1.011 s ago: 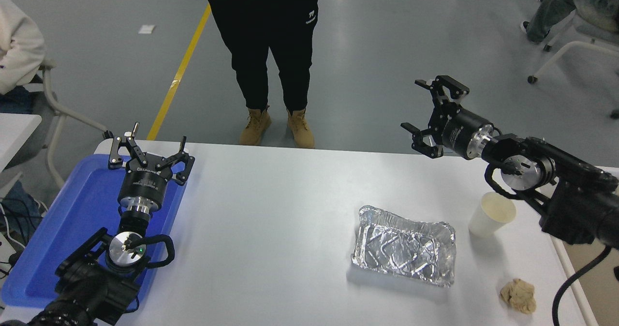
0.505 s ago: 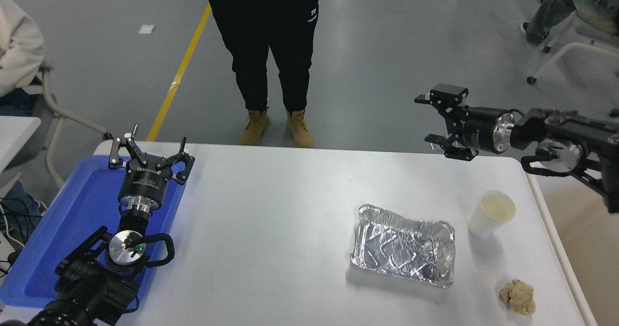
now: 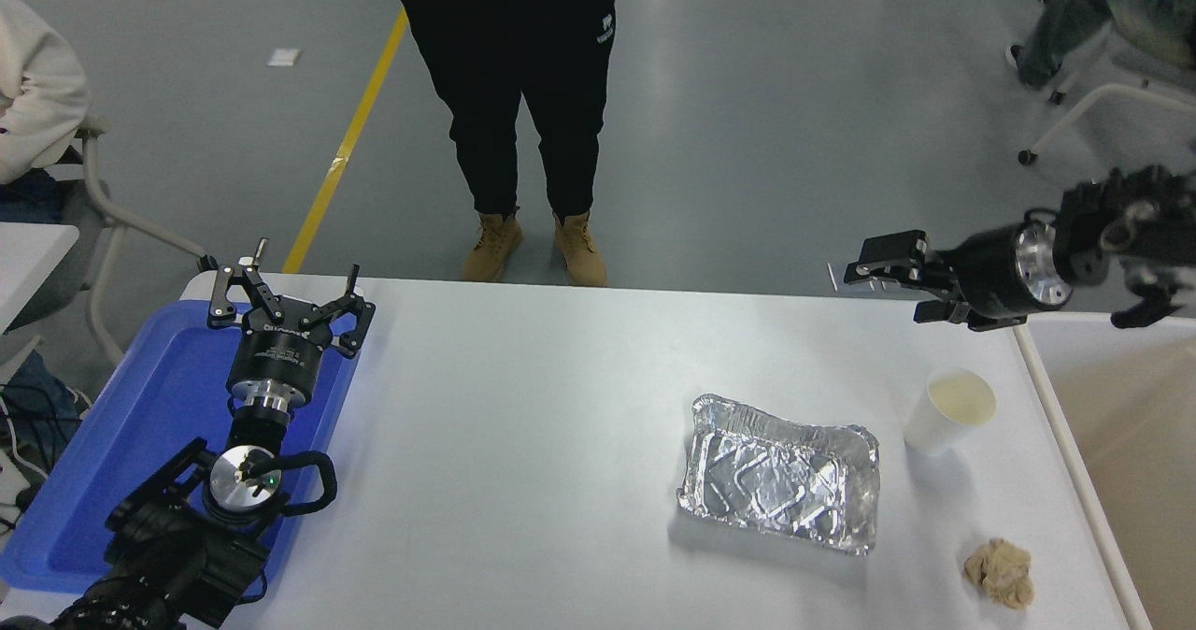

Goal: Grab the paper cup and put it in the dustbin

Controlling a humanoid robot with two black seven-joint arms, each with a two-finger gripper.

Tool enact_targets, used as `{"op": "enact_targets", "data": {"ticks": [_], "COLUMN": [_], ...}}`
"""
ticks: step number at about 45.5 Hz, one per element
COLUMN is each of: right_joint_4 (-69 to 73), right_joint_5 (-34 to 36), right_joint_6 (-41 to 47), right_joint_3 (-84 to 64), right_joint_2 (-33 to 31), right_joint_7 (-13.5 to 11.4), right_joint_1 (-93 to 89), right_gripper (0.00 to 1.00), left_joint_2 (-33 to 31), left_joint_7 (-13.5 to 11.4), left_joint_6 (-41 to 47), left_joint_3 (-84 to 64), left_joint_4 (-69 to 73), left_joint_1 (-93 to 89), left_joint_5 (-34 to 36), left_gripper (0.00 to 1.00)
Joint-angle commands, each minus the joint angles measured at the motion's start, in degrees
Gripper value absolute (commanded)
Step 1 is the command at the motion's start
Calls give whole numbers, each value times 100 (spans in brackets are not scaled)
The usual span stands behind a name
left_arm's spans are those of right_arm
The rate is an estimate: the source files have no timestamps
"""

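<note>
White paper, the cup [image 3: 951, 411] stands upright and untouched on the table [image 3: 561, 406], near its right edge. Relative to the cup: the foil tray [image 3: 780, 485] lies just left, not touching; the paper wad [image 3: 1001, 572] lies nearer the camera; the bin [image 3: 1135, 443] sits right, past the table edge. The right gripper [image 3: 902, 284] is beyond the cup over the far edge, raised, jaws open and empty. Over the last second it has swung rightward at about the same height from a more leftward pose, uncovering the cup; judged, the approach is being set up, with no grasp yet. Open table lies beyond the cup; the left side is limited by the tray. The left gripper [image 3: 285, 298] is far left over the blue tray [image 3: 121, 443], open, parked.
</note>
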Motion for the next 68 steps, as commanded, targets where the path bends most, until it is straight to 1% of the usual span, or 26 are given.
{"op": "enact_targets", "data": {"ticks": [1,9,19,27,32,37,43,53,61,68], "right_joint_4": [700,972,1192,1262,1263,1263,1271,1429,1658,1684], "right_joint_5": [-186,-177,-19,693,939,1150,1194,1616,1616,1598], "right_joint_6": [97,677,976,1152,1450,1547,1556,1556,1591,1819], "right_joint_3": [-1254,-1510,-1677,-1686,-1642,-1633,-1694,-1993,-2178,-2187], "right_joint_2": [522,777,1453,2033,2253,2491,2509,2596,2553,2465], "right_joint_7": [-35,-44,-26,-26,-9,-9,-9,-18,-18,-18], "right_joint_1": [1151,1661,2092,2303,2417,2444,2558,2672,2909,3129], "right_gripper": [100,100,100,100,100,100,100,100,100,100], "left_joint_2": [0,0,0,0,-8,-8,-8,0,-8,0], "left_joint_7": [0,0,0,-9,-9,0,-9,-9,-9,-9], "left_joint_6": [-1,8,8,8,8,8,8,8,8,8], "left_joint_3": [0,0,0,9,9,9,9,0,0,0], "left_joint_4": [0,0,0,0,0,0,0,0,0,0], "left_joint_1": [-1,-1,-1,-1,-1,-1,-1,-1,-1,-1], "left_joint_5": [-7,-16,-25,-25,-25,-25,-25,-25,-25,-25], "left_gripper": [100,100,100,100,100,100,100,100,100,100]}}
